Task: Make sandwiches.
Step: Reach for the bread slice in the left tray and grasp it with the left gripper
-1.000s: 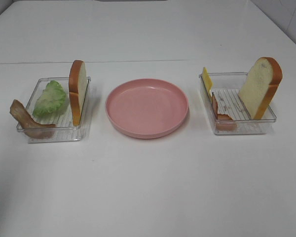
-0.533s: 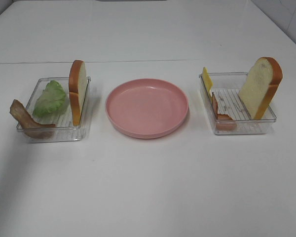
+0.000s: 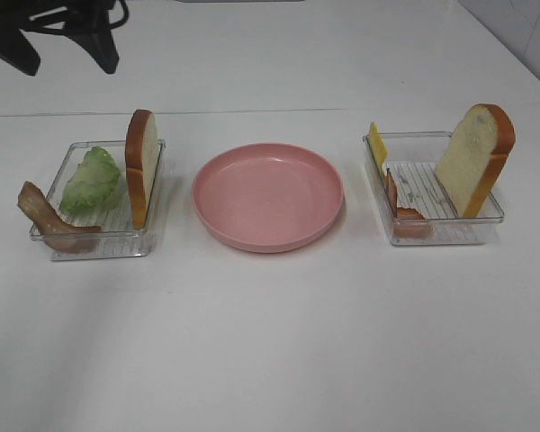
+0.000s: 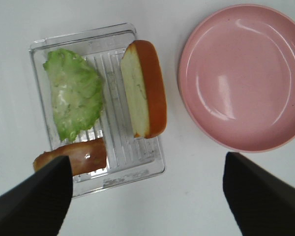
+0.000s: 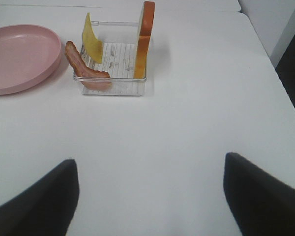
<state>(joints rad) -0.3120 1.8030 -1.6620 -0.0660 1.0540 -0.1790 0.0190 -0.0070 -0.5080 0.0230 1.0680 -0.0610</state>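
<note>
The food lies unstacked in two clear trays. The left tray (image 3: 153,180) holds a green lettuce leaf (image 3: 92,178), an upright bread slice (image 3: 140,166) and a bacon strip (image 3: 43,216). The left wrist view shows the lettuce (image 4: 73,98), bread (image 4: 145,88) and bacon (image 4: 78,157). The right tray (image 3: 432,236) holds a cheese slice (image 3: 377,142), bacon (image 3: 400,205) and a leaning bread slice (image 3: 474,157). My left gripper (image 3: 67,54) is open and empty, high above the table behind the left tray. My right gripper (image 5: 150,160) is open and empty, well short of its tray (image 5: 110,88).
An empty round pink plate (image 3: 268,194) sits between the two trays; it also shows in the left wrist view (image 4: 241,73) and the right wrist view (image 5: 19,56). The white table (image 3: 270,342) ends at an edge on the right (image 5: 270,59).
My left gripper has come into the exterior high view at the top left. The food, trays and plate have not moved.
</note>
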